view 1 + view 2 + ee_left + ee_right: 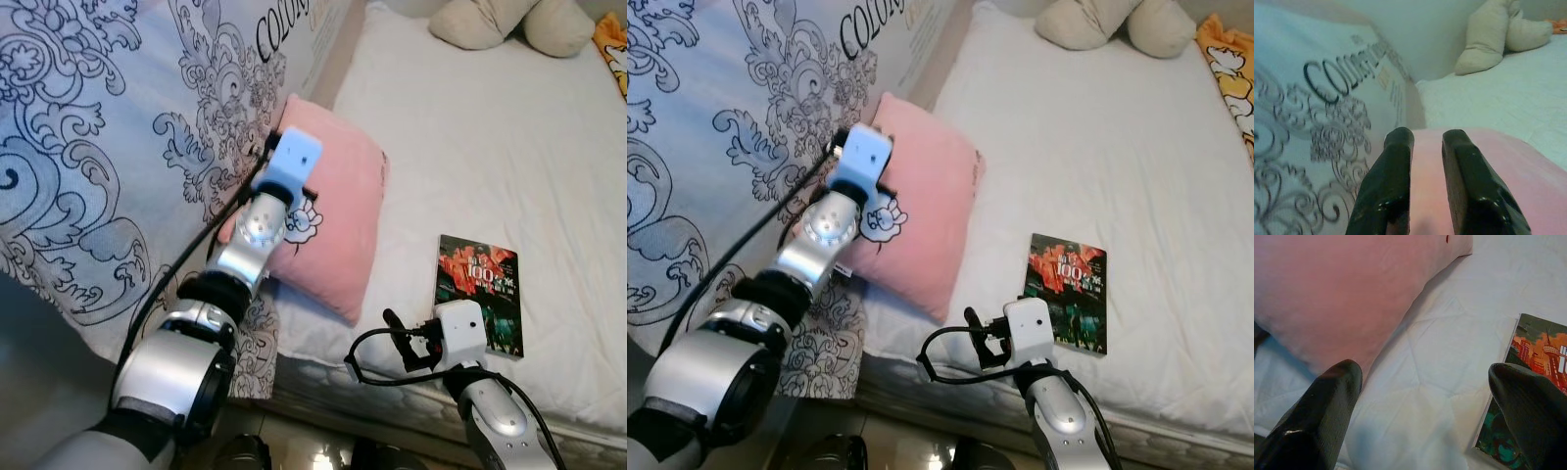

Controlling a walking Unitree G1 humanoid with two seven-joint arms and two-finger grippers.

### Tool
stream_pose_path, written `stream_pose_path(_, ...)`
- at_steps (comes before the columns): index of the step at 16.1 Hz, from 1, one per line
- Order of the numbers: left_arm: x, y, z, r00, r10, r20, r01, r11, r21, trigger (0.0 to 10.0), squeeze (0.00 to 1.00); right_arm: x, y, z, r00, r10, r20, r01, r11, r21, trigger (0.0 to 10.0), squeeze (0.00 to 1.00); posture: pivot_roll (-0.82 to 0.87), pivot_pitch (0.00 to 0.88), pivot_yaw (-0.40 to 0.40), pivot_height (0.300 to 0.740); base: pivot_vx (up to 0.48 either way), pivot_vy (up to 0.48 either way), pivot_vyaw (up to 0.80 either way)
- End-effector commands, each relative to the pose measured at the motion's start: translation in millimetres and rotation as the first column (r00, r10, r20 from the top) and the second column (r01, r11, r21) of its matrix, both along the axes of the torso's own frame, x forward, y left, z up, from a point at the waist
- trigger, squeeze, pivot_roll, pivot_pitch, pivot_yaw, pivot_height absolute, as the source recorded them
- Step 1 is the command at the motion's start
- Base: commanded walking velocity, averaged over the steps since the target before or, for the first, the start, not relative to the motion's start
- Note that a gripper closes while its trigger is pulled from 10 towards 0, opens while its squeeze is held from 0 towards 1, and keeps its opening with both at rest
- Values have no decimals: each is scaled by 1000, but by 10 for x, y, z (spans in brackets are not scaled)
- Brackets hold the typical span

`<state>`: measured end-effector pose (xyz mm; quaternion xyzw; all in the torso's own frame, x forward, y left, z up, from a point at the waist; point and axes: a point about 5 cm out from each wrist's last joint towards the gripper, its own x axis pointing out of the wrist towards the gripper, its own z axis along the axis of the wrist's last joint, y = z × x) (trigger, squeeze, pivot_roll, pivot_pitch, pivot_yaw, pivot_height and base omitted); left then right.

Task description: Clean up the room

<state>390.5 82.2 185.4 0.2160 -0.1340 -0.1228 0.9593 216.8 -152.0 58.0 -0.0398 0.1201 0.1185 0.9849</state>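
A pink pillow (338, 211) leans at the left edge of the white bed (470, 127), against a blue patterned duvet (98, 147). My left gripper (1427, 142) is at the pillow's upper left edge. Its two black fingers (1388, 181) stand close together with nothing between them. A dark book (480, 292) with a red and teal cover lies flat on the sheet, right of the pillow. My right gripper (1425, 377) hovers open over the bare sheet between the pillow (1342, 289) and the book (1528, 396), and holds nothing.
A beige plush toy (500, 24) lies at the head of the bed, with an orange and yellow item (612, 49) at the far right corner. The duvet hangs over the bed's left side. The near mattress edge runs below the book.
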Motion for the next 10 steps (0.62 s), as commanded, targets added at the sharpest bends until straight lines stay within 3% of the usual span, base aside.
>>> stream_pose_path(1,-5,-17,15,1000,-23,10,22,999,25,10000,1000,0,-30,-18,1000,-13,-4,13,1000,8,10000,0,-16,65,-17,740,0,0,0)
stream_pose_path(3,-12,18,-9,999,-32,10,31,997,69,10000,1000,38,9,-22,1000,-3,0,3,1000,17,10000,0,-2,62,-20,740,0,0,0)
stream_pose_path(4,-13,30,-36,999,-35,-28,35,999,22,10000,1000,48,15,-30,1000,-3,0,3,1000,19,10000,0,3,53,-17,740,0,0,0)
stream_pose_path(5,-52,28,-94,994,-63,-87,55,994,-91,10000,1000,57,11,-14,1000,-11,15,10,1000,21,10000,0,1,49,-15,740,0,0,0)
stream_pose_path(6,-204,-16,-239,982,-139,-129,115,977,-178,10000,0,84,-46,49,996,-60,58,59,998,21,10000,0,1,39,-11,740,0,0,0)
stream_pose_path(7,-401,-34,-352,971,-194,-138,153,952,-265,10000,0,109,-151,98,986,-137,93,136,991,10,10000,0,-5,27,-7,740,0,0,0)
stream_pose_path(8,-540,35,-400,977,-170,-128,121,939,-321,10000,0,125,-240,156,975,-181,128,181,983,8,10000,0,-5,17,-6,740,0,0,0)
stream_pose_path(9,-581,67,-412,981,-150,-123,100,936,-338,10000,569,131,-276,177,970,-197,143,199,980,5,10000,0,-2,8,-8,740,0,0,0)
stream_pose_path(10,-684,161,-478,985,-92,-149,33,934,-357,10000,1000,118,-425,217,946,-267,186,268,963,18,10000,1000,30,0,-29,740,0,0,0)
